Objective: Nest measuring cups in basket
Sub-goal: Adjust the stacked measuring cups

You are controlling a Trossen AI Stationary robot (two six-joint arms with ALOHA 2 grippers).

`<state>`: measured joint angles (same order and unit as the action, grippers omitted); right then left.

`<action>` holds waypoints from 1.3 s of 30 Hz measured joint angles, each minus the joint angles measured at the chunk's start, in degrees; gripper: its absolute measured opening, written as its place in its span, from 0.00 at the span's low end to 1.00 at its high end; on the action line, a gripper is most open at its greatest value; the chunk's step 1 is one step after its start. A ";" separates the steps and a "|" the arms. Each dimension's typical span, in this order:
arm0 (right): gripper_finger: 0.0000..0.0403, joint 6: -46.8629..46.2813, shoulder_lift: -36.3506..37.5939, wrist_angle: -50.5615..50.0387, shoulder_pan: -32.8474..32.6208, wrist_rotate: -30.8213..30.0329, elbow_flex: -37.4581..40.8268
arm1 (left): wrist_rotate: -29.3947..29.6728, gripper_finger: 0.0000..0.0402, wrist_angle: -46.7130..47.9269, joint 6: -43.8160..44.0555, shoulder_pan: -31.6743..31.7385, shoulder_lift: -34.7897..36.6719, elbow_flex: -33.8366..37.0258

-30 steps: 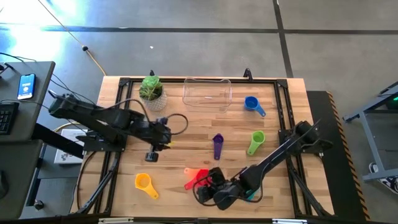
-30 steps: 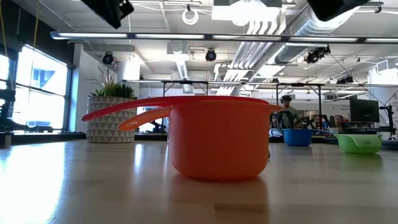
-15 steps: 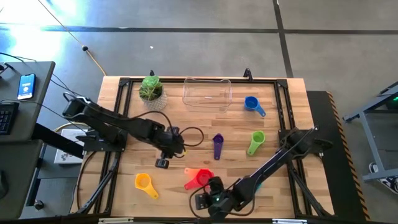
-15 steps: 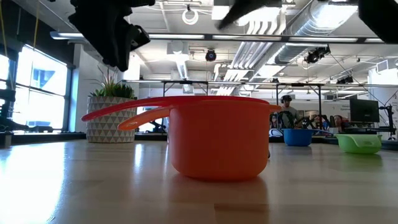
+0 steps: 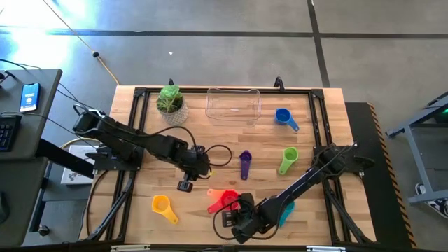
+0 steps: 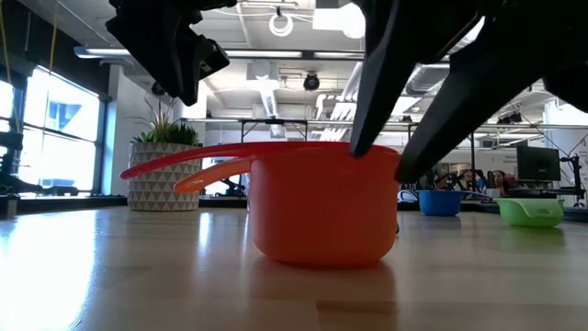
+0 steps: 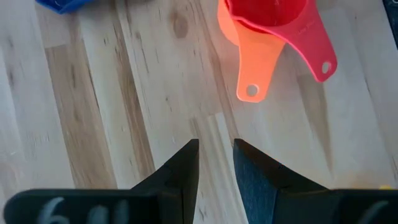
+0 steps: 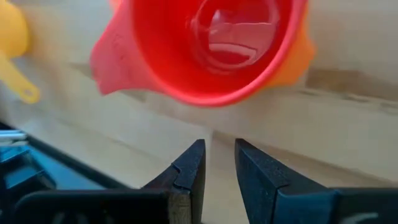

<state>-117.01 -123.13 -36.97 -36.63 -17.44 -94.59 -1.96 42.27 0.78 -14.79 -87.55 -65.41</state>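
Red cup (image 5: 229,199) nested in orange cup (image 6: 322,207) near the front edge, well short of the far basket (image 5: 233,105). Right gripper (image 5: 236,217) just beside them, left gripper (image 5: 185,185) close by, both barely parted, empty (narrow gaps). Risk: knocking the pair apart, or colliding.

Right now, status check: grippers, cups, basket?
Left gripper and right gripper both hold nothing, flanking the red cup nested in the orange cup. Basket holds no cups. Nothing blocking.
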 joint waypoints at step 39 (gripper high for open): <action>0.19 8.45 0.02 -10.84 9.83 1.50 0.02 | -2.62 0.22 0.06 1.95 0.00 0.00 -0.02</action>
<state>-108.56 -123.11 -47.81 -26.81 -15.94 -94.56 -4.58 42.33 2.73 -14.79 -87.55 -65.43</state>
